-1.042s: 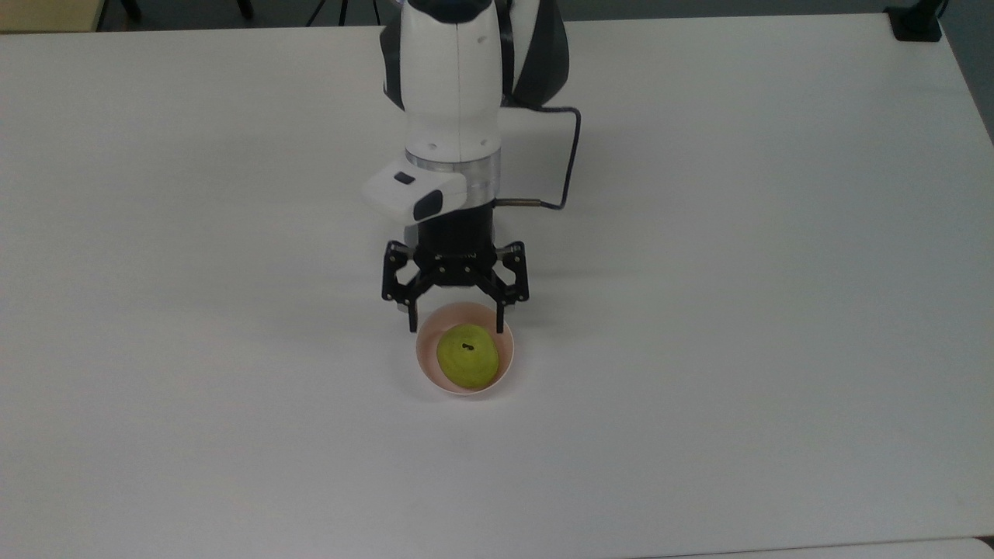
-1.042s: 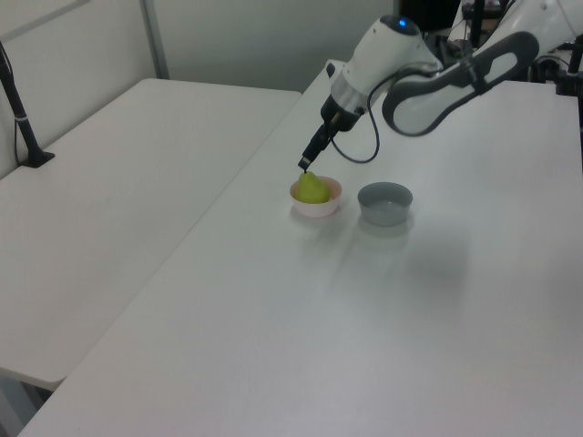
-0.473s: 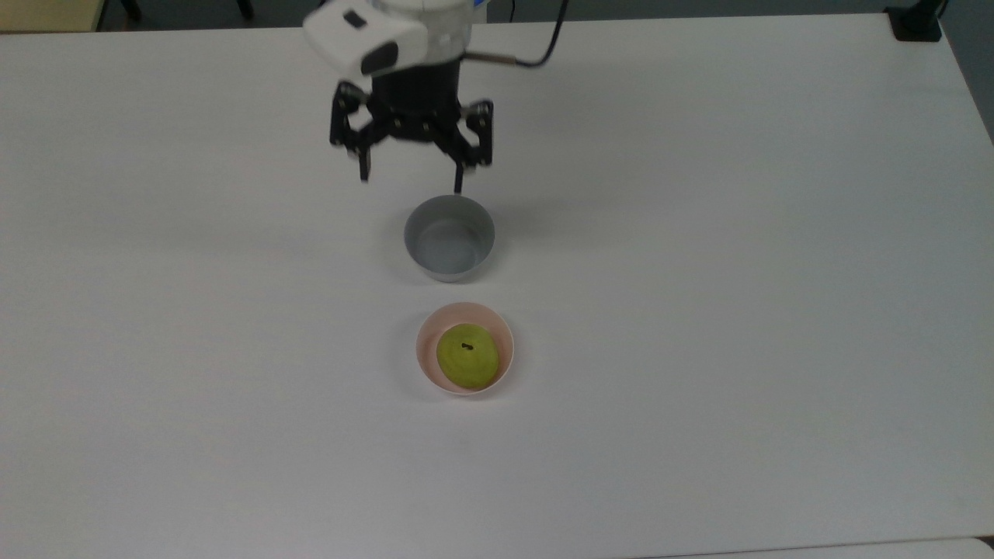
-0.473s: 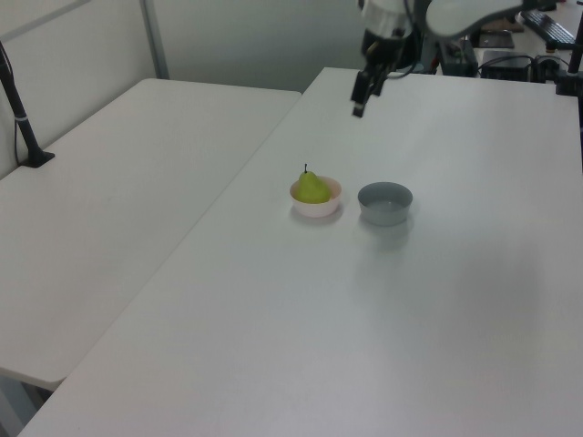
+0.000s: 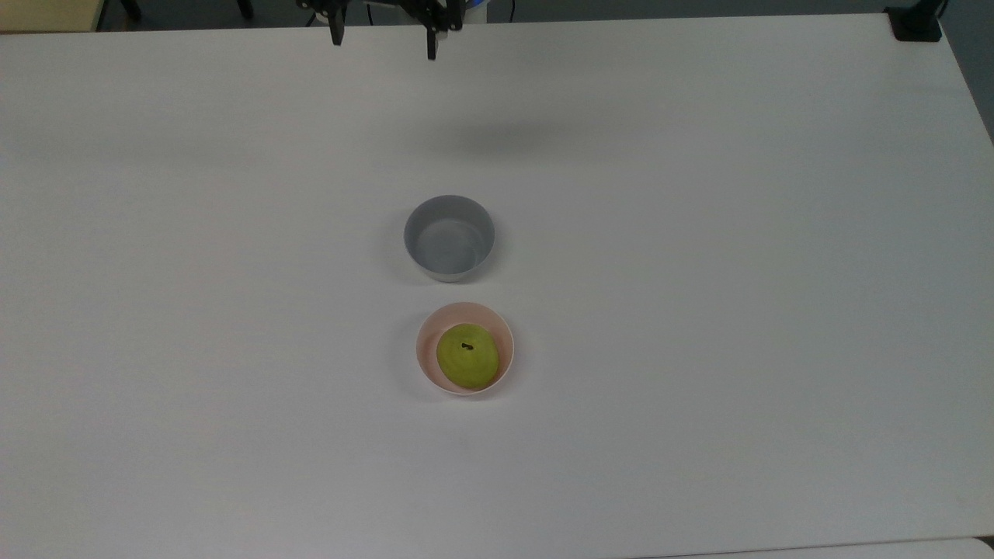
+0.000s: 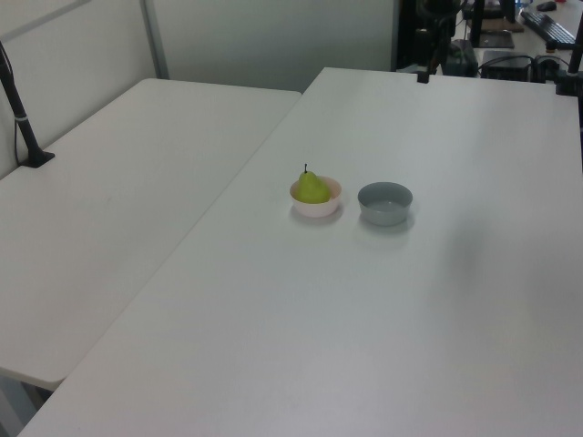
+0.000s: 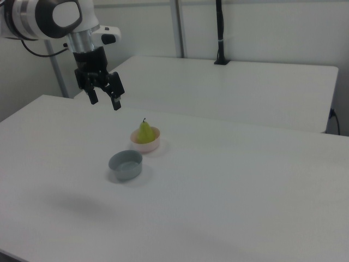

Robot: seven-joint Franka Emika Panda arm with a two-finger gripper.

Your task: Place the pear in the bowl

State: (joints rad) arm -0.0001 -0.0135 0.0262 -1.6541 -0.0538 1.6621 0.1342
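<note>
Yellow-green pear (image 5: 467,356) settled stem-up in pink bowl (image 5: 426,347), at 6 o'clock of centre in the top view. Grey bowl (image 5: 450,237) just beside, at 12 o'clock of the pink one, close but apart and holding nothing.

Pulled well away since a second ago: end effector (image 7: 103,97), then poised right over the pink bowl's far rim, half a second ago above the grey bowl, now up at 12 o'clock on the top view's edge (image 5: 384,35). Fingers spread and gripping nothing, clearest in the right view, high above the counter (image 5: 738,272) at 10 o'clock of both bowls. Faint shadow left on the white counter at 12 o'clock of the grey bowl.

Pear and both bowls unmoved through the retreat: same spot, same upright stem, in the left view (image 6: 311,187) as well.

Reads as release done and placement holding, with the fruit stable by itself and nothing touching it. Task judged as good as complete; only clearing away left for the arm. Little risk apparent, with the fruit low in the bowl.
</note>
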